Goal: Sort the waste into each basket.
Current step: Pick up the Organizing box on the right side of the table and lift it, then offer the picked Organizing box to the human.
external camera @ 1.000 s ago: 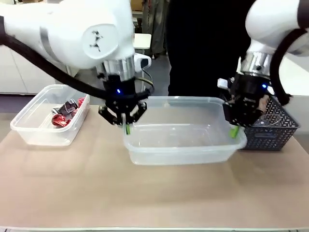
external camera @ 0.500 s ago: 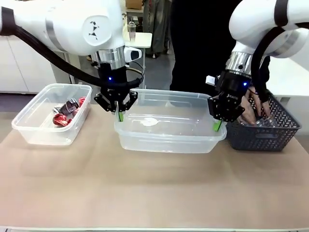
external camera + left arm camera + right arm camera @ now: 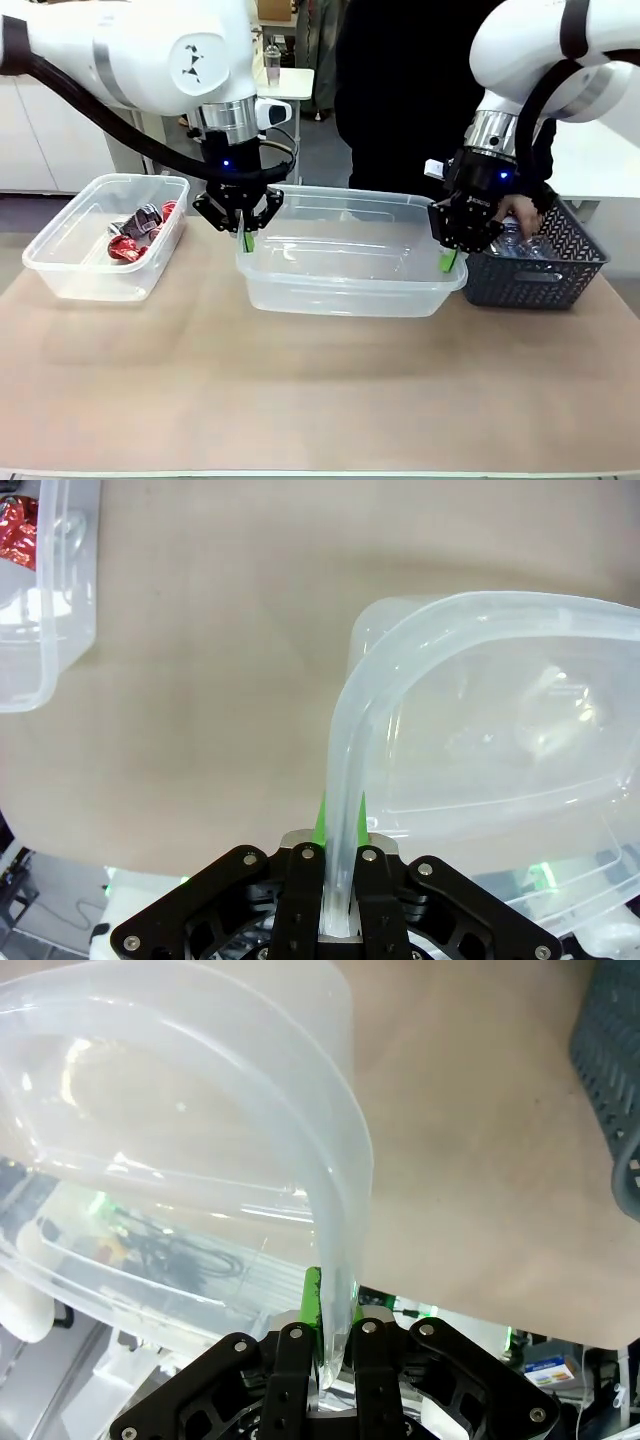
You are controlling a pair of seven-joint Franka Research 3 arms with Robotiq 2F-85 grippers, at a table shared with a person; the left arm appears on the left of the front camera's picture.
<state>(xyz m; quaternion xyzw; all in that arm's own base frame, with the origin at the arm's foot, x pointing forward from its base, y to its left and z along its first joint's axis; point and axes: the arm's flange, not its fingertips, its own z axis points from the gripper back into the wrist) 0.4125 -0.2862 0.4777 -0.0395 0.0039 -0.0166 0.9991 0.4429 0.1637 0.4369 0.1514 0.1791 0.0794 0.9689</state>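
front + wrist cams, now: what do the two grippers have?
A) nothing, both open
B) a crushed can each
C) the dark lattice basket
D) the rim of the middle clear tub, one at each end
D: the left gripper and the right gripper are each shut on the rolled rim of the middle clear tub, at opposite ends. Both wrist views show the rim pinched between the green pads.
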